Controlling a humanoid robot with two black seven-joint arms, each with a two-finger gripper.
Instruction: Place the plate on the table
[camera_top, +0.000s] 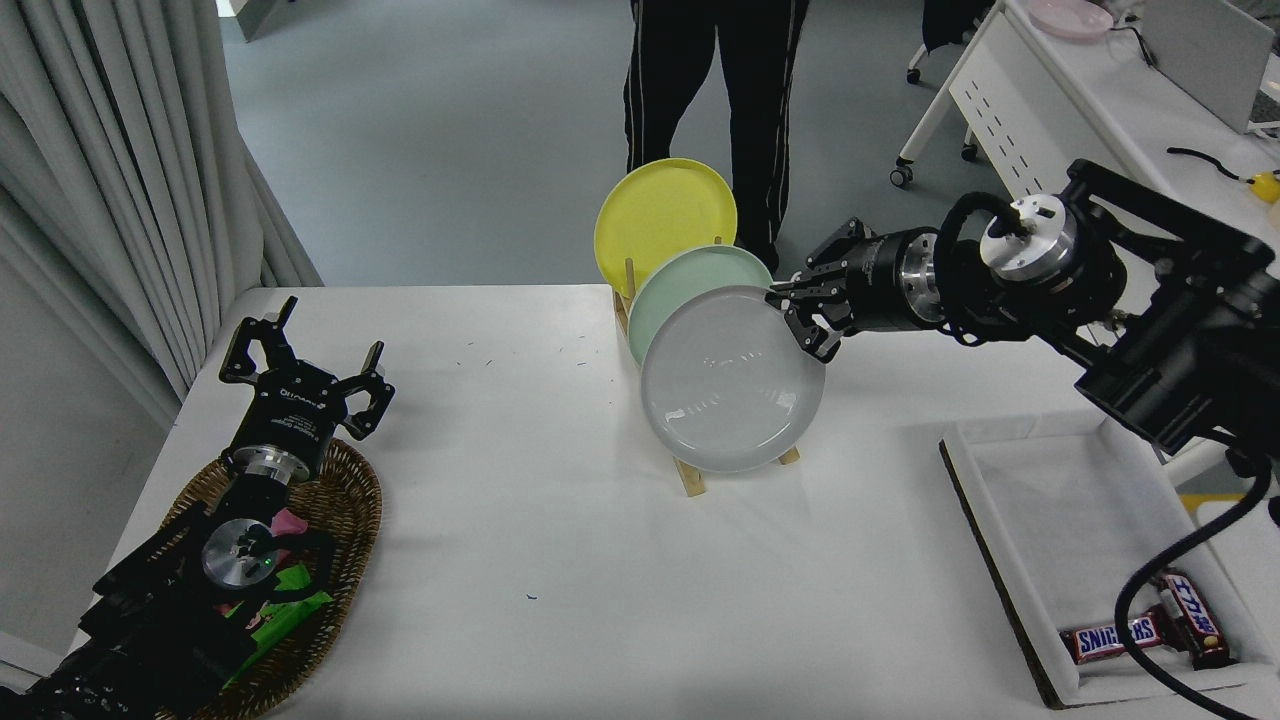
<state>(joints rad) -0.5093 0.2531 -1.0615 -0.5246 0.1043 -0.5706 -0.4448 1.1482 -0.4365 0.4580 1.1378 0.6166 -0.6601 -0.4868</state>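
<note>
The pale grey plate (730, 382) hangs in the air in front of the wooden rack (688, 474), tilted with its face toward the camera. My right gripper (795, 315) is shut on the plate's upper right rim and holds it clear of the white table (560, 560). A mint green plate (680, 285) and a yellow plate (660, 225) stand in the rack behind it. My left gripper (305, 370) is open and parked at the lower left, over the table just beyond the wicker basket (345, 520).
A white tray (1090, 540) with Snickers bars (1115, 637) lies at the right front. A person (715, 90) stands at the table's far side. A white perforated-panel desk (1090, 110) stands at the back right.
</note>
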